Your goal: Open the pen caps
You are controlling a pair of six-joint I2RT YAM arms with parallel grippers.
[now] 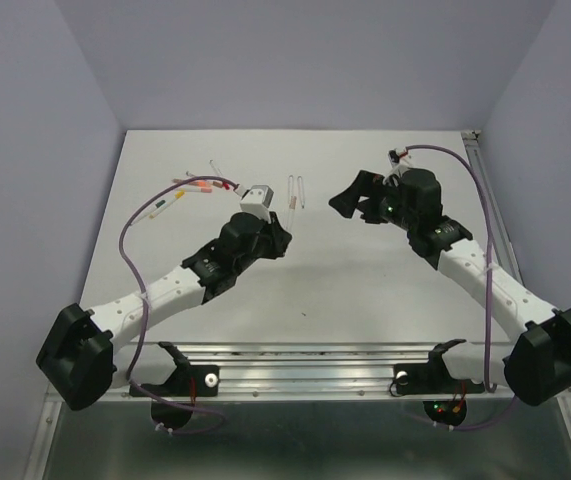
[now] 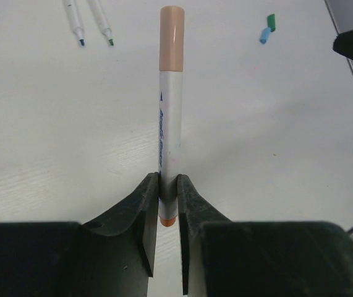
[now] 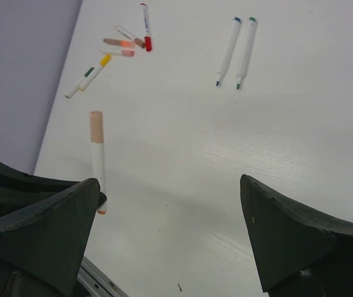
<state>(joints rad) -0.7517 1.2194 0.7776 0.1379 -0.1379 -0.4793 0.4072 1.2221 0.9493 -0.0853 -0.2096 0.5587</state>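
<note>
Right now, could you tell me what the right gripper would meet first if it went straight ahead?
Probably bare table, short of the two uncapped pens; the peach-capped pen in the left gripper sits off to one side. Depth is uncertain.

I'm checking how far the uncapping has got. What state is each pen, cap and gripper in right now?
left gripper: shut on the held pen.
held pen: clamped near its tail end.
peach cap: still on the held pen.
right gripper: open, empty.
two white pens: uncapped, lying side by side.
blue cap: off, lying loose.
green cap: off, lying loose.
pen cluster: lying, red and yellow caps on.
</note>
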